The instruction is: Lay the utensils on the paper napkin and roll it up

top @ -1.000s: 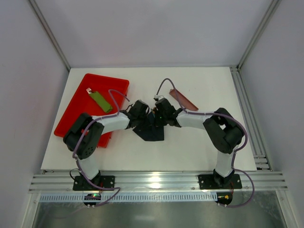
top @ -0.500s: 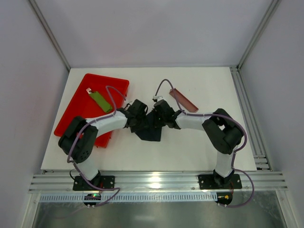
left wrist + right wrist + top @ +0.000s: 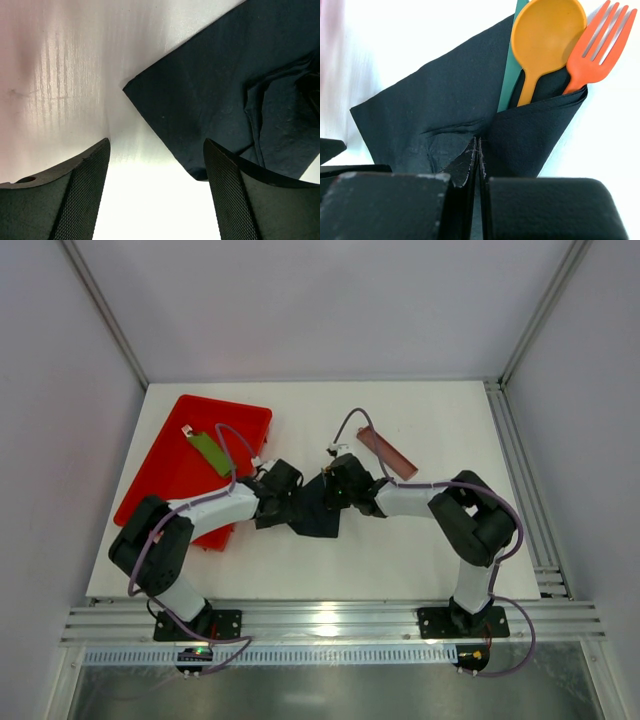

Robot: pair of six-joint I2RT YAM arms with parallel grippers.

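The black paper napkin [image 3: 318, 520] lies at the table's middle, between both grippers. In the right wrist view one flap of the napkin [image 3: 535, 135] is folded over the handles of a yellow-orange spoon [image 3: 547, 35] and an orange fork [image 3: 597, 47]. A thin green strip [image 3: 511, 70] shows beside the spoon. My right gripper [image 3: 479, 150] is shut, its tips resting against the fold. My left gripper [image 3: 155, 195] is open just left of the napkin [image 3: 210, 100], over bare table, with nothing between its fingers [image 3: 75, 200].
A red tray [image 3: 165, 470] at the back left holds a flat green piece [image 3: 208, 452]. A long narrow brown tray [image 3: 387, 452] lies behind the right gripper [image 3: 330, 492]. The left gripper [image 3: 290, 505] sits close to the red tray's near corner.
My left gripper has opened, let go of the napkin and drawn back to the left. My right gripper stays shut at the fold and has hardly moved.
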